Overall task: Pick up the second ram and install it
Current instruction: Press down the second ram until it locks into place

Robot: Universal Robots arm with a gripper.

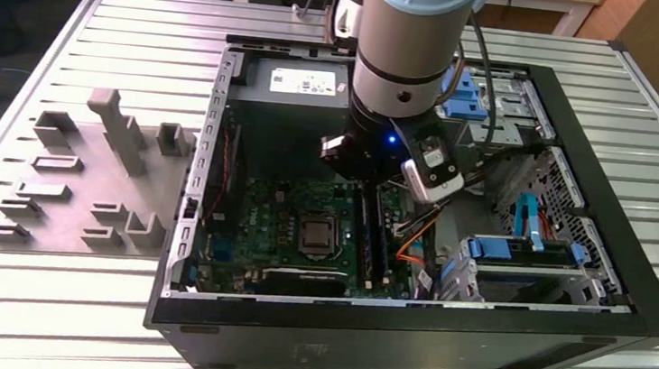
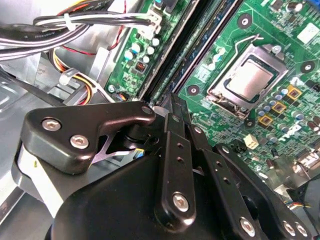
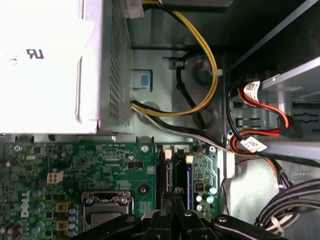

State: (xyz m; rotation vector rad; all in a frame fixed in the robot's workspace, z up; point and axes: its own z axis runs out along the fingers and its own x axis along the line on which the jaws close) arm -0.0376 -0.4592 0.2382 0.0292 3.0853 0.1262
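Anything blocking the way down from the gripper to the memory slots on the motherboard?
Nothing visible does. In the first wrist view the gripper hangs right over the memory slots. The yellow cables and the red cables run off to the side, clear of that path.

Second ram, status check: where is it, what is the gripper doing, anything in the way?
Gripper down inside the computer case, fingers closed together over the memory slots. Second ram can't be made out between them. Cable bundle close alongside.

obstacles: cable bundle (image 2: 75, 25), power supply (image 3: 50, 65) beside slots | free: above motherboard (image 1: 289, 226)
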